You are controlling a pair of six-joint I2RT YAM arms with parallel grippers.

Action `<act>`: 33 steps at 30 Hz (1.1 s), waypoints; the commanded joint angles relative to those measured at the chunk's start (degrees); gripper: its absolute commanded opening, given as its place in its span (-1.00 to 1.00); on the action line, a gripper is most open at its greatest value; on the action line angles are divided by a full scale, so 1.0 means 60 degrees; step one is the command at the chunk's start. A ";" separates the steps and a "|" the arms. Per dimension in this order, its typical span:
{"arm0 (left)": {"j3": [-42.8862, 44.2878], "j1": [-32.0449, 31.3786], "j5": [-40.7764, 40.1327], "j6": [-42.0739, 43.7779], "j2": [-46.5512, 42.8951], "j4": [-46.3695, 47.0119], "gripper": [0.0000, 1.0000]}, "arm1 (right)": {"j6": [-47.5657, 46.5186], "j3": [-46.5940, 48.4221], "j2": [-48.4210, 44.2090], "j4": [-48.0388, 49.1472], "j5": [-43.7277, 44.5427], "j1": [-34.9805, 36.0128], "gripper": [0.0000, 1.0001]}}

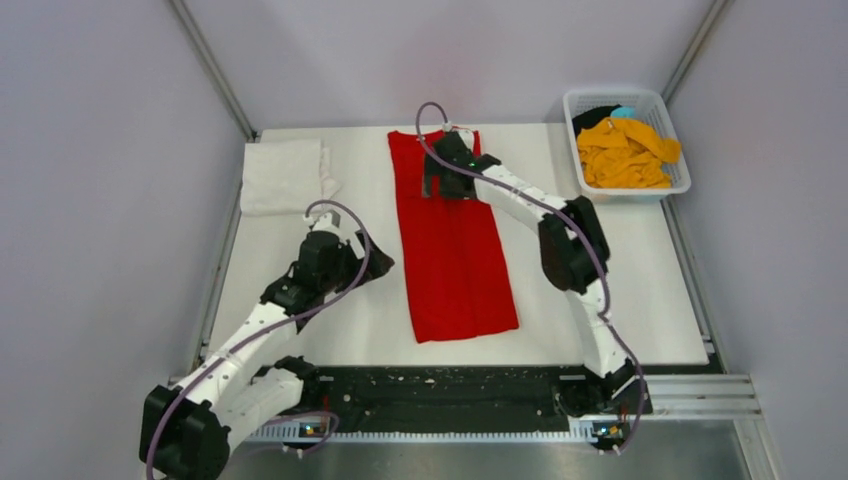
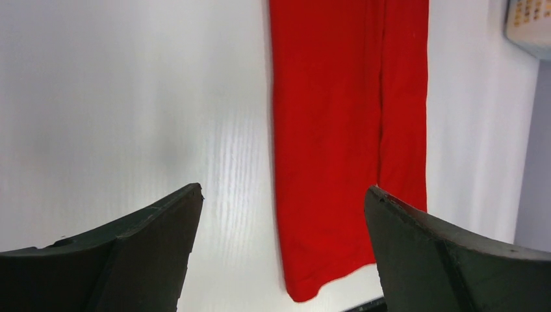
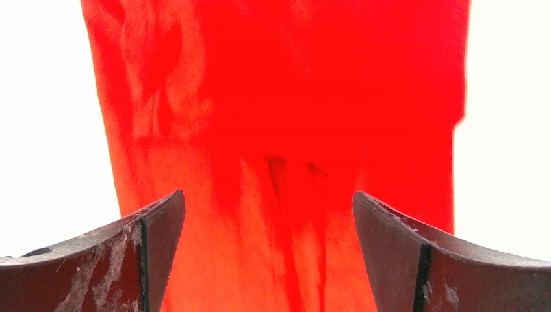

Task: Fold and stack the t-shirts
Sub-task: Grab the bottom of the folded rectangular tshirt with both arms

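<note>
A bright red t-shirt lies on the table as a long narrow strip, its sides folded in. My right gripper hovers open over the strip's far part, the red cloth filling the space below its spread fingers, nothing held. My left gripper stands open over bare table just left of the strip; the wrist view shows the red t-shirt's near end ahead between the fingers. A folded white t-shirt rests at the far left. An orange-yellow t-shirt and a black one lie crumpled in the basket.
The white plastic lattice basket sits at the far right corner of the white table. A small blue item lies in it. Metal frame posts and grey walls close in the sides. A black rail runs along the near edge.
</note>
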 commanded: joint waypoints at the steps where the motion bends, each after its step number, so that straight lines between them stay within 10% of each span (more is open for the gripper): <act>1: -0.0825 -0.0828 0.1125 -0.0982 0.0060 0.1106 0.98 | -0.0114 -0.2801 -0.3741 0.1313 -0.0610 0.0025 0.98; 13: -0.1397 -0.3260 0.1424 -0.1992 0.1569 0.1531 0.54 | 0.1897 -1.0785 -0.9960 0.1579 0.0087 -0.0336 0.97; 21: -0.1795 -0.4113 0.1227 -0.2614 0.1908 0.1616 -0.03 | 0.2395 -1.2102 -1.1691 0.0032 0.0069 -0.0373 0.98; 33: -0.1713 -0.4487 0.1132 -0.2640 0.3126 0.1772 -0.33 | 0.2637 -1.2821 -1.2512 -0.0116 -0.0230 -0.0373 0.95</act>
